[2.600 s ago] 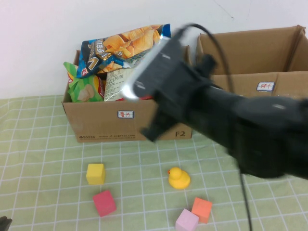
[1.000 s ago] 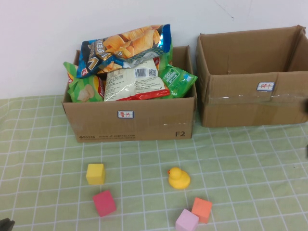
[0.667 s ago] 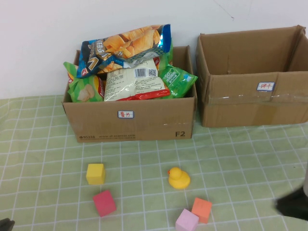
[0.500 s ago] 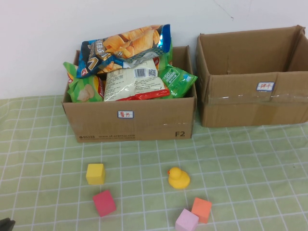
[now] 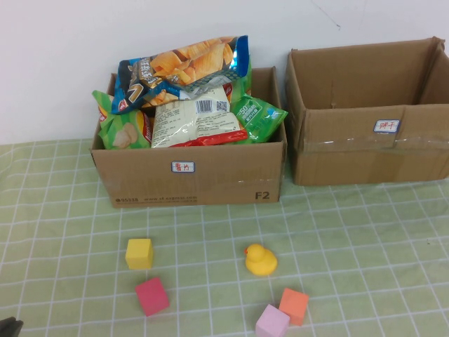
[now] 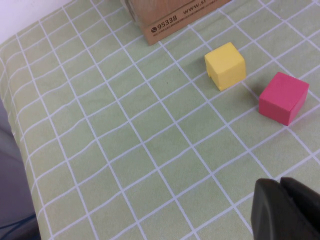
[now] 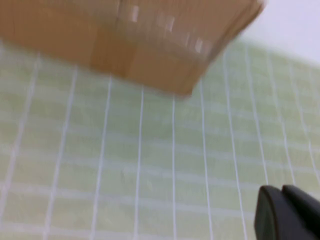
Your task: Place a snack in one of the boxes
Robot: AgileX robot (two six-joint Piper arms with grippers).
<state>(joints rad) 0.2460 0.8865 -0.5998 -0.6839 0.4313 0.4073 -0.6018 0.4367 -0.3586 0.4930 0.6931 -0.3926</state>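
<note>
Several snack bags fill the left cardboard box (image 5: pixel 189 175): a blue chip bag (image 5: pixel 179 70) on top, a white packet (image 5: pixel 196 119) and green bags (image 5: pixel 259 116) below. The right box (image 5: pixel 365 151) stands open beside it with nothing showing inside. My left gripper (image 6: pixel 281 186) is shut and holds nothing, well above the cloth near the yellow cube (image 6: pixel 225 65) and red cube (image 6: pixel 283 97); only a dark tip (image 5: pixel 7 327) shows at the high view's bottom left. My right gripper (image 7: pixel 281 192) is shut with nothing in it, above the cloth near a box corner (image 7: pixel 190 75), out of the high view.
On the green checked cloth in front of the boxes lie a yellow cube (image 5: pixel 139 253), a red cube (image 5: pixel 151 295), a yellow duck (image 5: pixel 260 260), an orange cube (image 5: pixel 294 305) and a pink cube (image 5: pixel 271 323). A white wall stands behind.
The right arm, which covered the boxes earlier, has drawn back to the right and left the high view. Boxes, snacks and toys have not moved.
</note>
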